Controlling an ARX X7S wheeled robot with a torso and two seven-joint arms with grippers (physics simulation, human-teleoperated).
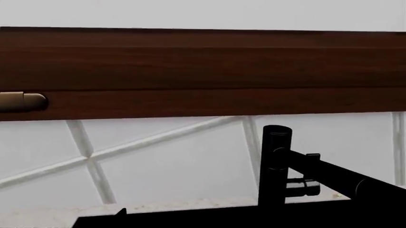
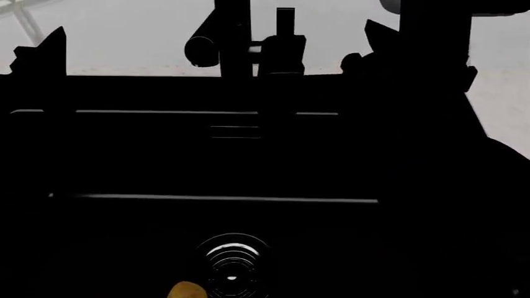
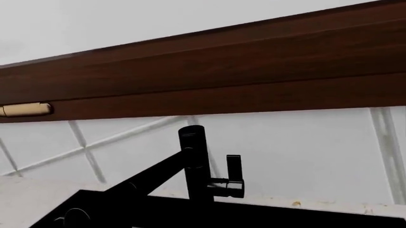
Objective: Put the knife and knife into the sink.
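The sink [image 2: 166,167] fills the head view as a black basin, with a shiny ringed drain [image 2: 233,261] near its front. Its black tap [image 2: 235,43] rises at the far rim and also shows as the tap [image 1: 276,161] and the tap [image 3: 192,161] in the two wrist views. Neither knife shows in any view. My left gripper [image 2: 43,54] is a dark pointed silhouette over the sink's far left corner. My right gripper [image 2: 406,53] is a larger black mass over the far right. Black against black hides how both sets of jaws stand.
A small yellow rounded lump [image 2: 187,290] lies in the basin beside the drain. Behind the sink are pale speckled counter [image 2: 505,105] and white tiled wall [image 1: 159,161]. Above hangs a dark wooden cabinet [image 1: 203,71] with a brass handle [image 1: 22,101].
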